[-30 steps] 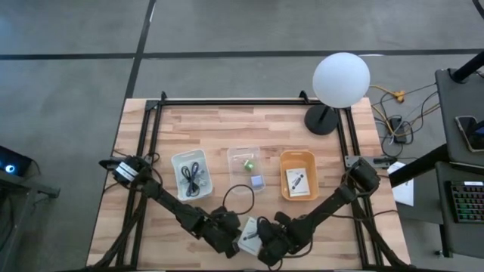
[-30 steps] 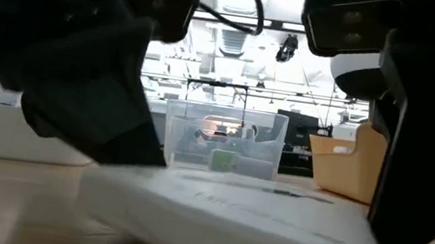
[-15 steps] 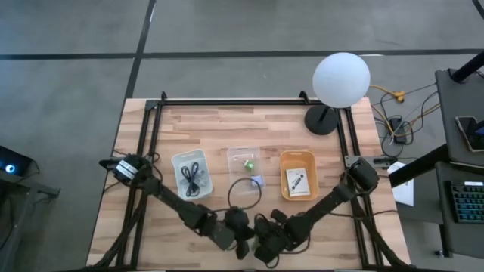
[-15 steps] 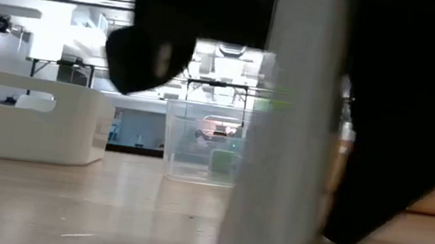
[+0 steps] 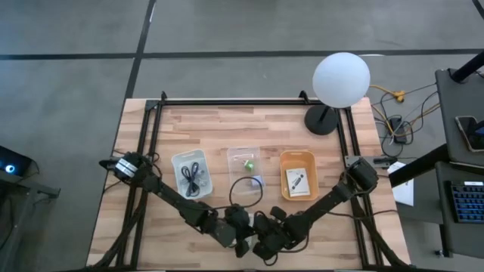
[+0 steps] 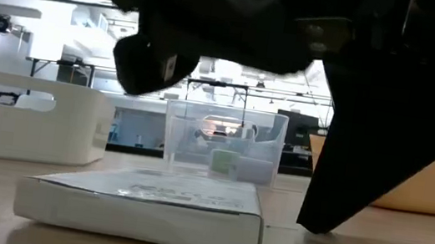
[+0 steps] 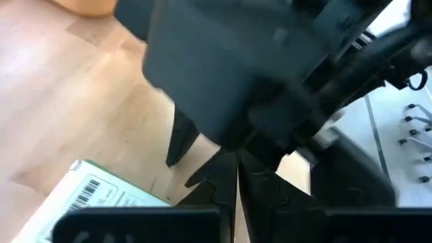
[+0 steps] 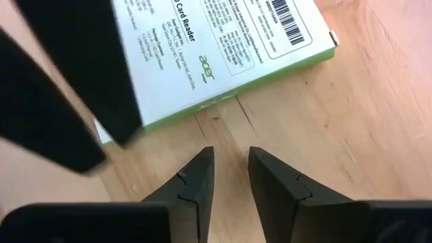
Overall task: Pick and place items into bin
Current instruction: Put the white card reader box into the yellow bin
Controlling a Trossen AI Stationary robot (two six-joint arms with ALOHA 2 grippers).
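Packet (image 8: 216,61) was what you had under both grippers: a flat white card-reader box with a green edge and printed barcodes, lying flat on the wooden table (image 5: 219,128) at its near edge. In the low view it (image 6: 147,205) rested on its broad face, touching neither arm. Your right gripper (image 8: 227,177) hovered just short of the packet's green long edge, its two fingers slightly parted and holding nothing, bare wood between them. Your left gripper (image 7: 236,185) hung well above the table near the packet's end away from the barcode, fingers pressed together with nothing between them, and the right arm's dark body filled the view right in front of it. From above, you had the two grippers almost touching each other, left (image 5: 240,240) and right (image 5: 261,243), hiding the packet beneath them. Farther out from the grippers stood three trays in a row: a white one (image 5: 190,174) holding a coiled black cable (image 5: 190,175), a clear one (image 5: 244,162) with a green piece (image 5: 246,162), and an orange one (image 5: 298,176) with a printed packet inside. A white globe lamp (image 5: 341,79) stood well beyond them.
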